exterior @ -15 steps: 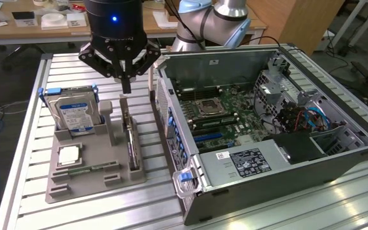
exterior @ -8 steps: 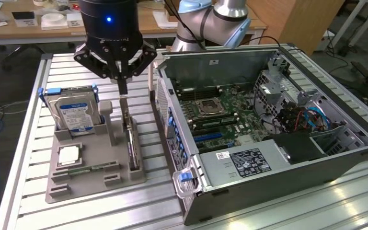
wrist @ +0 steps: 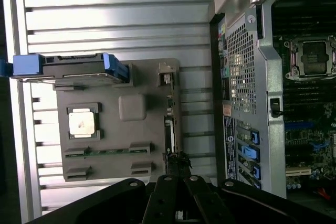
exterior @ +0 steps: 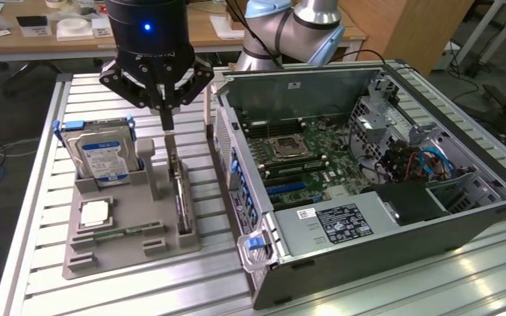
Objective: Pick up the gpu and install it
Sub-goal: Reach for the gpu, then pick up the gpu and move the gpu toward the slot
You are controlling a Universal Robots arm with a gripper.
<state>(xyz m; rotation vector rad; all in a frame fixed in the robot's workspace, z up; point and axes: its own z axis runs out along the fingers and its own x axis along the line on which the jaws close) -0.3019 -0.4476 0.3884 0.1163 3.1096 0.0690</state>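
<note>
Grey plastic holder lies on the slatted table at the exterior view's left, just beside the open case.

Exterior view:
- The gpu stands on edge in a slot along the holder's case-side border, well short of the motherboard.
- The gripper hangs straight above it. Its 2 fingers are drawn fully together and sit just above the card's upper end.
- I see no gap under the card, so I judge it not yet lifted.
- A drive stands in the same holder, apart from the fingers.

Wrist view:
- The gpu reads as 1 thin line running away from the gripper, whose tips meet above its near end.
- The holder carries the drive and a cpu. The case sits close alongside.

Risks, as judged:
1. The hold would be on a narrow edge near 1 end. The long card could swing or slip between the fingers because most of its weight would lie off the pinch.
2. If the slot binds, the light holder may come up with the card and spill the drive and cpu.
3. The case wall is close, so a tilted card could strike its rim.
</note>
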